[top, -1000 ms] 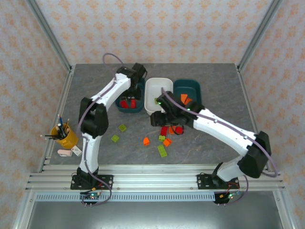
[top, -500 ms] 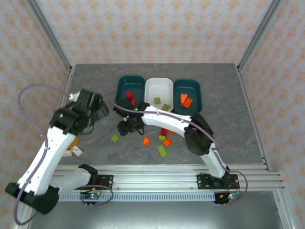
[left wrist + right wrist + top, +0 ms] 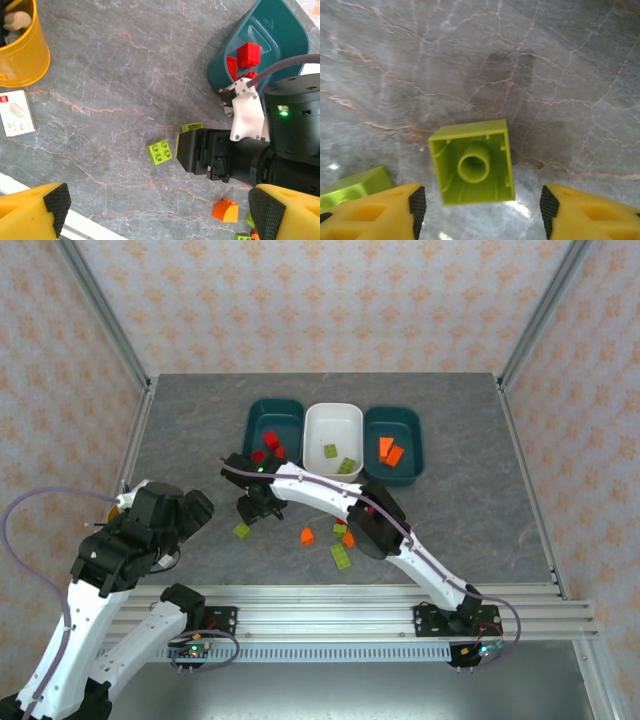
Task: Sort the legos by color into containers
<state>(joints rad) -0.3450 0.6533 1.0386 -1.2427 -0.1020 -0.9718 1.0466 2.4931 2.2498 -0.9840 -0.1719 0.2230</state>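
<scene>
Three containers stand in a row at the back: a teal tub holding red legos, a white tub holding green ones, and a teal tub holding orange ones. My right gripper reaches left and hangs open over an upside-down light green lego, which lies between its fingers untouched. A second green lego lies beside it. More orange and green legos lie mid-table. My left gripper is drawn back at the near left, wide open and empty.
A yellow cup and a small white card sit at the left side of the table. The right arm's long white link spans the table in front of the tubs.
The left arm pulled back from the left teal tub to the near left and opened. The right arm swung left from the middle pile to above the green lego.
</scene>
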